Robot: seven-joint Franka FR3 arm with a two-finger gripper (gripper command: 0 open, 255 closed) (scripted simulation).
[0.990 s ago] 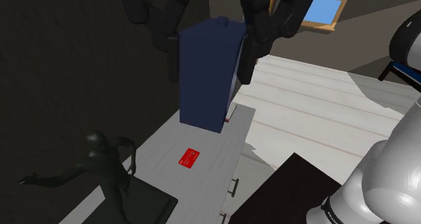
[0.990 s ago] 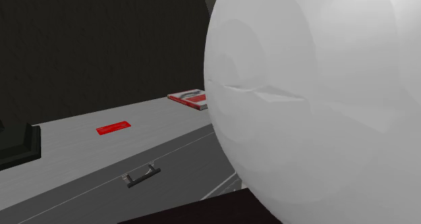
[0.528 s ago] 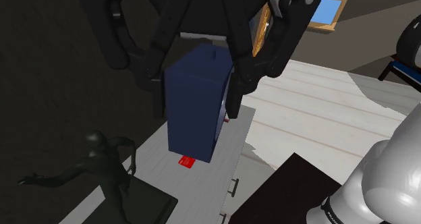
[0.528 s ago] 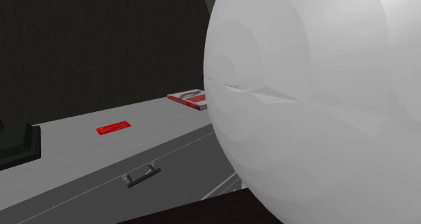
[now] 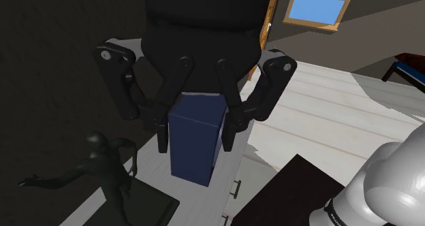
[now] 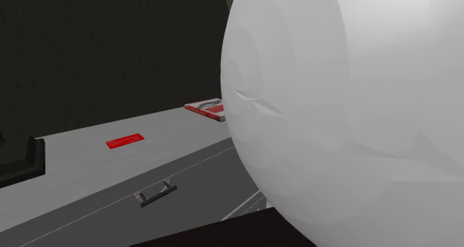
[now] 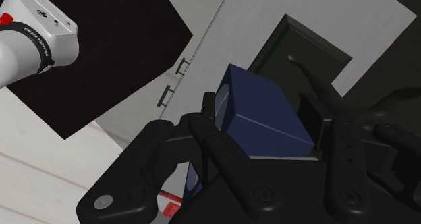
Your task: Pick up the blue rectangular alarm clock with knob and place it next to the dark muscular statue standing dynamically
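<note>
— Our gripper (image 5: 195, 146)?
— We see its fingers clamped on the dark blue alarm clock (image 5: 193, 160), upright.
— And around it?
— We find the clock near the dark statue (image 5: 102, 165), over the grey cabinet (image 6: 89, 171) with a red card (image 6: 125, 141).

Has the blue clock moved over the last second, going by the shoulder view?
Yes. The blue clock has come down and shifted toward the shoulder view's left, ending closer to the dark statue, which has stayed put.
</note>
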